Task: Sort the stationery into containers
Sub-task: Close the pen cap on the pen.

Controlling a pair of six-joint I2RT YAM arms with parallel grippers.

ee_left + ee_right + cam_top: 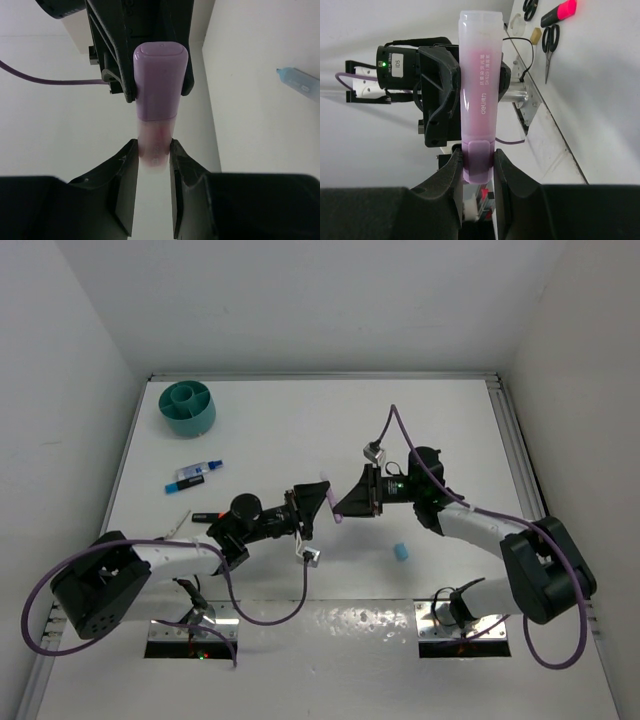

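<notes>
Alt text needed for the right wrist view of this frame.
The right tool pinches the purple cap of a pink marker whose translucent body runs up between the fingers of the left tool, so both hold it. Behind, black-handled scissors and a pink-and-black marker lie on the white table.

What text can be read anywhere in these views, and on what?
"deli": along the marker barrel.
"ID5": white sticker on the left gripper; might be "105".
Small print beside "deli": too small to read.
Top and left wrist views: nothing legible.
</notes>
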